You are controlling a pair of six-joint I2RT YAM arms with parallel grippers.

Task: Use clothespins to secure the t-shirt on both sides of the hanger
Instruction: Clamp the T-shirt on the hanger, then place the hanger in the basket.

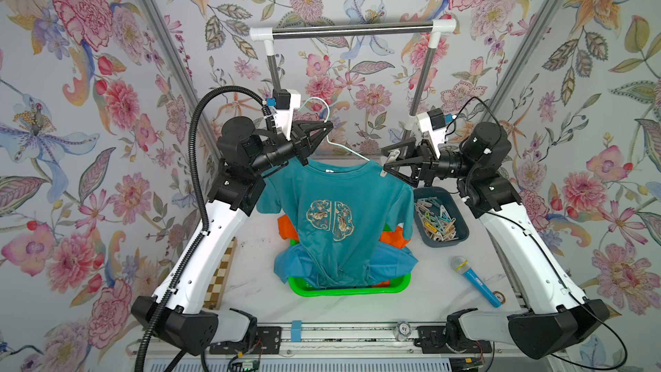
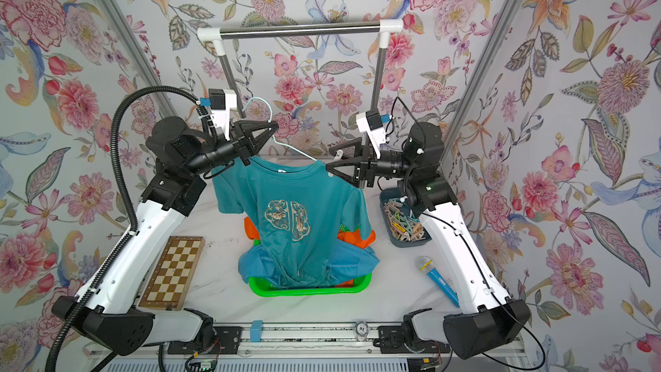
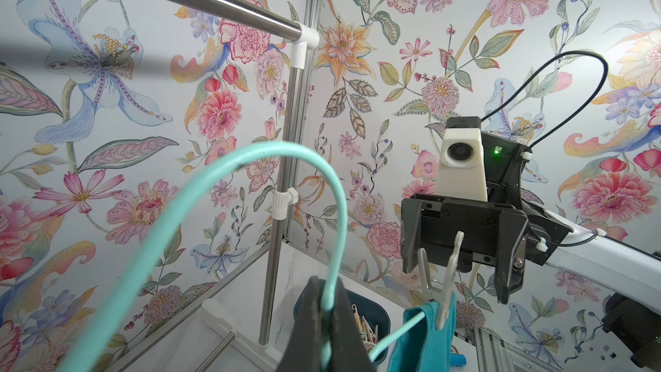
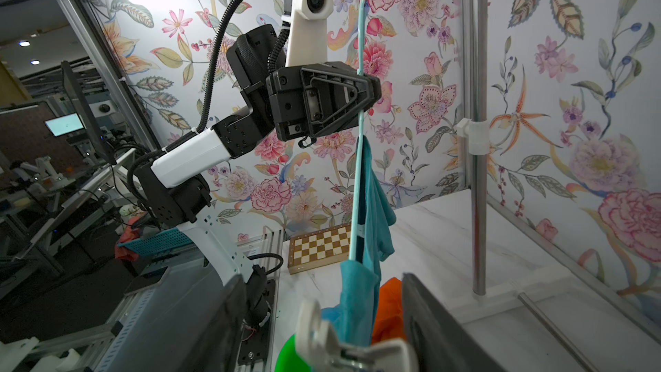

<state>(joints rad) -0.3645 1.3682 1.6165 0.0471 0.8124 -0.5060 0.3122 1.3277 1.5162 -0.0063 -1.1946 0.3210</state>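
Observation:
A teal t-shirt (image 1: 332,209) hangs on a mint hanger (image 1: 343,146) over the table in both top views. My left gripper (image 1: 327,127) is shut on the hanger's neck just below the hook (image 3: 250,159); its fingers (image 3: 311,320) pinch the mint wire. A white clothespin (image 1: 393,154) is clipped over the shirt's shoulder and the hanger arm on the right side, and it also shows in the left wrist view as clothespin (image 3: 449,280). My right gripper (image 1: 385,161) stands open around that clothespin (image 4: 322,334), with a gap beside one finger (image 4: 221,323).
A dark blue bin (image 1: 461,223) holding several clothespins sits right of the shirt. Under the shirt a green basket (image 1: 350,289) holds orange and blue clothes. A blue microphone (image 1: 474,279) lies front right, a chessboard (image 2: 171,270) front left. A metal rail (image 1: 352,28) stands behind.

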